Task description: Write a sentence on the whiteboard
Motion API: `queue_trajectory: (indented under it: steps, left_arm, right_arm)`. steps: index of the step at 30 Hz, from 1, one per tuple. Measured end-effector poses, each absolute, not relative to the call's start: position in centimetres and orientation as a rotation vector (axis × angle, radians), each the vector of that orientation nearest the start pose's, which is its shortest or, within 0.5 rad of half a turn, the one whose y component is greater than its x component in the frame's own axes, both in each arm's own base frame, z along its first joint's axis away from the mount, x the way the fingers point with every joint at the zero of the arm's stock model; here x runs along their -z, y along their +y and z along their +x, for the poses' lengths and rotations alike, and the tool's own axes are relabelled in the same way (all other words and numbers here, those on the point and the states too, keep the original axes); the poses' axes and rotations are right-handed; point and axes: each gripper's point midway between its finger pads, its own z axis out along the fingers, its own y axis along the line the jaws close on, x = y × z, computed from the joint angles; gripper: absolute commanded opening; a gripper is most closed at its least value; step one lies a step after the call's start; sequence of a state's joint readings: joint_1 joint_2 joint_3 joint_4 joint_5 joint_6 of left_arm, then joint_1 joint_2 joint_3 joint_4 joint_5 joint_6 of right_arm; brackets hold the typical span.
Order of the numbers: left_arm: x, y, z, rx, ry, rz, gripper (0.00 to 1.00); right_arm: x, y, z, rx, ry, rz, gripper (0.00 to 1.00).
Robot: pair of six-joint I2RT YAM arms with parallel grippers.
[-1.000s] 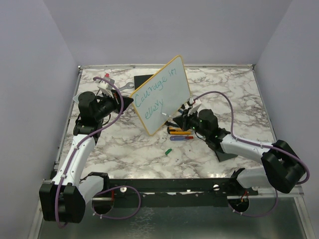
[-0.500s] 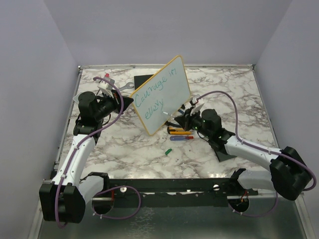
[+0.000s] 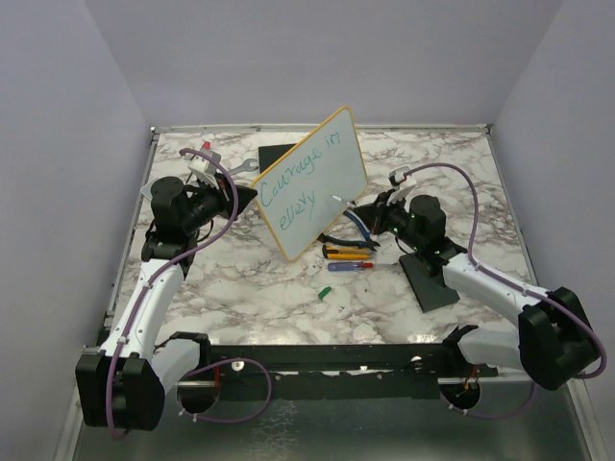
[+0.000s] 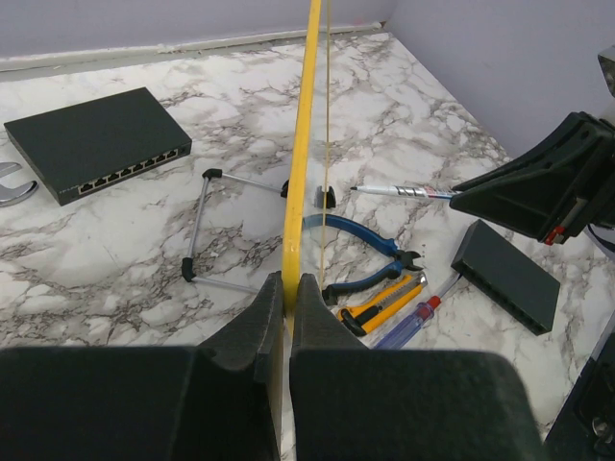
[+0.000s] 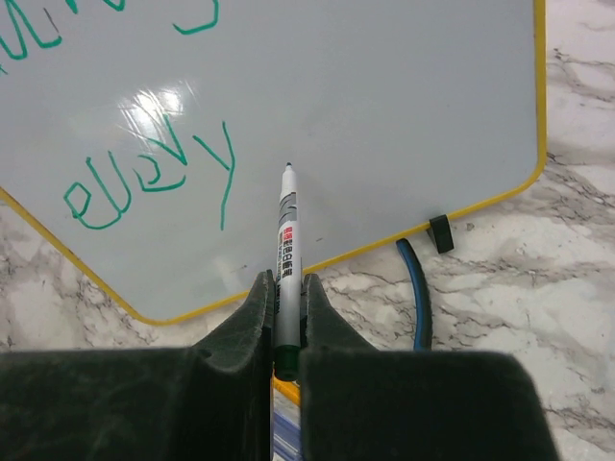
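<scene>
The whiteboard (image 3: 332, 178) with its yellow rim stands tilted on edge at mid table. The sentence (image 3: 296, 178) in teal cursive reads "Courage in" above "every" (image 5: 144, 178). My left gripper (image 3: 248, 197) is shut on the board's left rim, seen edge-on in the left wrist view (image 4: 286, 288). My right gripper (image 3: 377, 213) is shut on a grey marker (image 5: 286, 230), which points at the board's face right of "every". The marker tip (image 4: 354, 189) sits a small gap off the board.
Blue pliers (image 3: 357, 230), a yellow utility knife (image 3: 344, 254) and a screwdriver (image 3: 351, 266) lie under the board's right end. A green cap (image 3: 324, 291) lies nearer. A black box (image 3: 428, 279) sits right, a black switch (image 4: 96, 144) and wire stand (image 4: 207, 226) behind.
My right gripper has moved right and back from the board's lower edge with the marker, uncovering the pliers. The left arm and the board have not moved.
</scene>
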State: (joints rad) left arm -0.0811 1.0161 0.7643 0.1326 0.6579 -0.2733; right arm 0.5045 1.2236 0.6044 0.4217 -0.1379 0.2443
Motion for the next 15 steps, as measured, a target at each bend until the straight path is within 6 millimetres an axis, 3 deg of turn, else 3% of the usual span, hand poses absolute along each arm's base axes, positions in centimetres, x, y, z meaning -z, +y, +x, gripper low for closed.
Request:
queue_trajectory:
  steps: [15]
  left_arm:
    - [-27.1, -14.3, 32.2, 0.816, 1.698, 0.34, 0.0]
  right_arm:
    - [-20.7, 23.7, 35.8, -0.71, 1.703, -0.356, 0.01]
